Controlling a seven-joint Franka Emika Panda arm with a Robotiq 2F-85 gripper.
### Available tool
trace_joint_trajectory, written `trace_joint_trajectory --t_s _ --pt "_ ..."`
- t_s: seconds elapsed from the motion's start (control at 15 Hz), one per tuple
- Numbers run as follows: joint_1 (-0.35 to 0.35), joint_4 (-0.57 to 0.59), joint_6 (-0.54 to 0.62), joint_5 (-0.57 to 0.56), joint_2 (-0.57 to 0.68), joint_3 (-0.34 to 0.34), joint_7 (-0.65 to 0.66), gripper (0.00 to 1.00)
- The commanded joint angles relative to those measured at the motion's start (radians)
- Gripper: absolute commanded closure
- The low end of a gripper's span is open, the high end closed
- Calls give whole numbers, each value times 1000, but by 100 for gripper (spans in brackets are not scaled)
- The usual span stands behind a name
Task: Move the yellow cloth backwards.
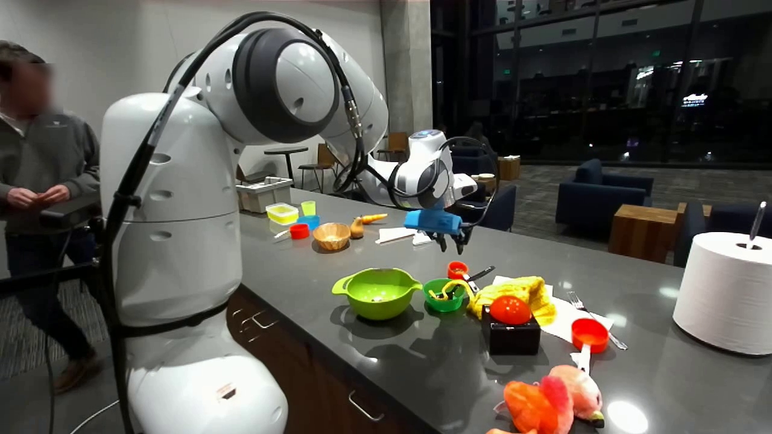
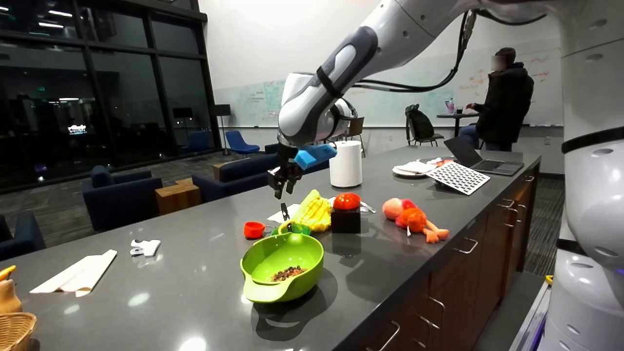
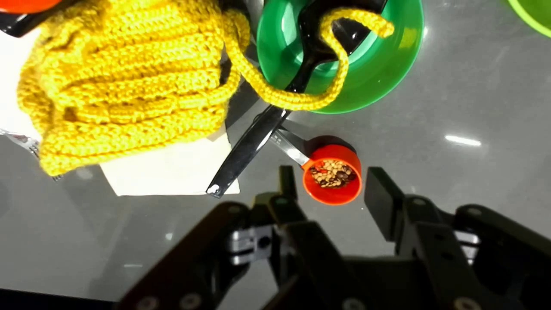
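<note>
The yellow knitted cloth (image 1: 532, 292) lies bunched on the grey counter, partly over a white napkin, in both exterior views (image 2: 313, 213). In the wrist view the cloth (image 3: 142, 86) fills the upper left. Its yellow cord (image 3: 297, 101) trails over a black spoon into a small green bowl (image 3: 379, 86). My gripper (image 1: 451, 247) is open and empty, above the counter and clear of the cloth, also in an exterior view (image 2: 284, 193). In the wrist view the gripper (image 3: 329, 183) points down, with a red measuring cup of seeds (image 3: 331, 196) showing below and between its fingertips.
A black box with a red dome (image 1: 511, 337) stands against the cloth. A large lime green bowl (image 1: 377, 295) stands beside the small bowl. A fork (image 1: 594, 319), another red measuring cup (image 1: 590, 335), plush toys (image 1: 540, 405) and a paper towel roll (image 1: 727, 295) are nearby.
</note>
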Motion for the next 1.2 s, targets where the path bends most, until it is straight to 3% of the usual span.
trace_joint_trajectory --t_s 0.0,0.13,0.27,0.53,1.13 --pt "-13 -25 -30 38 -31 23 -23 20" --pt "-5 -93 -10 43 -67 30 2 6" --pt "2 -153 -34 58 -98 40 40 0" --pt "13 -285 -123 181 -200 74 43 0" --pt "37 -433 -432 139 -499 132 297 0"
